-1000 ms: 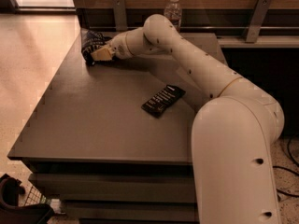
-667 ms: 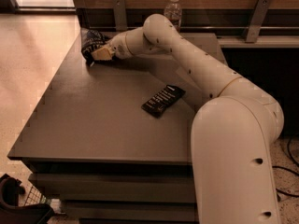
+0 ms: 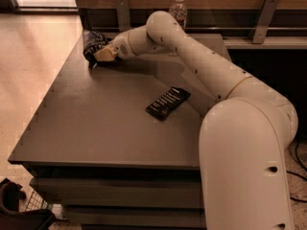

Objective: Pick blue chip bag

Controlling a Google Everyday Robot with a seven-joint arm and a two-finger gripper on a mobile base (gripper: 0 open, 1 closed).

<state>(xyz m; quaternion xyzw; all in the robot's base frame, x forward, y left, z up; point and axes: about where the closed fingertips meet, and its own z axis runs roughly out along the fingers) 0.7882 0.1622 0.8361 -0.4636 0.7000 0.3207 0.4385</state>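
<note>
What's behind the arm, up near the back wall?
A water bottle, with only its cap and upper body showing. The arm covers its base, so what it stands on cannot be seen. The tool is at the far left, at the blue chip bag.

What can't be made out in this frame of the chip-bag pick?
Camera view, the only one:
Blue chip bag: its near side is covered by the gripper at the table's far left corner; lettering unreadable.
Whether the bag is off the table: cannot tell.
Black bar: white text too small to read.
Water bottle: lower part hidden behind the arm.
</note>
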